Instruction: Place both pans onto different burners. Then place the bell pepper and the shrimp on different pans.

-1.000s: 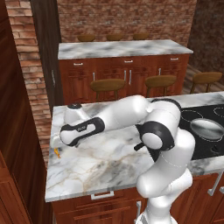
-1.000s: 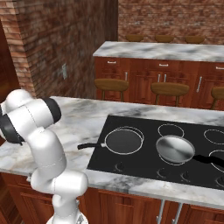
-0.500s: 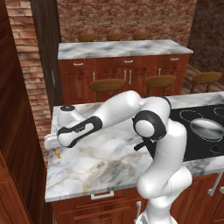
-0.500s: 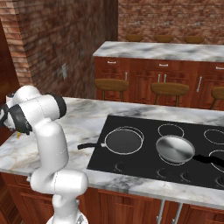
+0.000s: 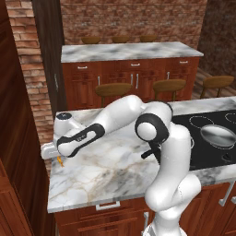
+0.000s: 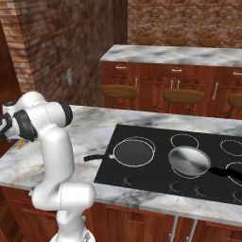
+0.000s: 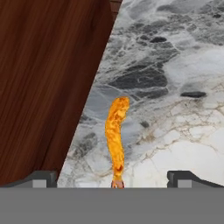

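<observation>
The shrimp [image 7: 116,135] lies lengthwise on the marble worktop [image 7: 175,87] between the spread claw [image 7: 112,178] tips (wood panel [image 7: 48,83] just beside it)

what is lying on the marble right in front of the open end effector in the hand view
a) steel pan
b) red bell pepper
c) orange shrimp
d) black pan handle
c: the hand view shows the orange curved shrimp lying on the marble counter between the tips of the open end effector.
</observation>
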